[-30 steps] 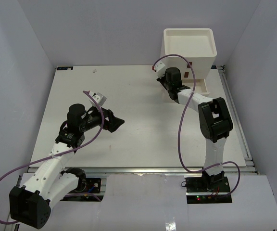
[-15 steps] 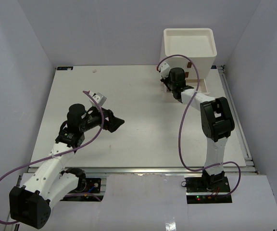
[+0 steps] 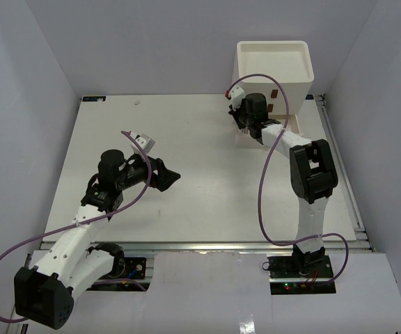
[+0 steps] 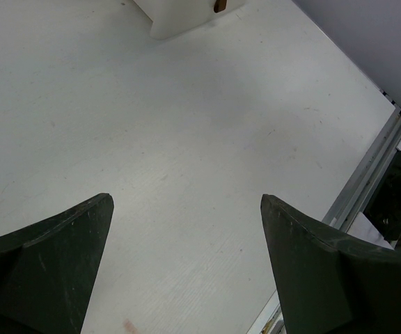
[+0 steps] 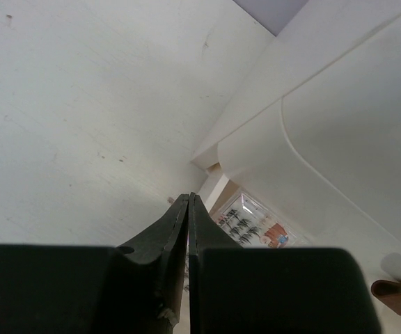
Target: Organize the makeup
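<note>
Two large items: the table [image 3: 207,174] and, at its far right corner, the drawer unit [image 3: 273,66]. We see the left gripper [image 4: 186,200] spread wide above the tabletop, the right gripper [image 5: 189,202] pinched closed beside the unit's base, where a red-marked packet [image 5: 256,224] lies in a low slot.

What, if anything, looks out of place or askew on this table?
Only the lowest drawer of the drawer unit: it seems to stand partly pulled out, with printed packets showing inside. Nothing looks spilled or damaged.
</note>
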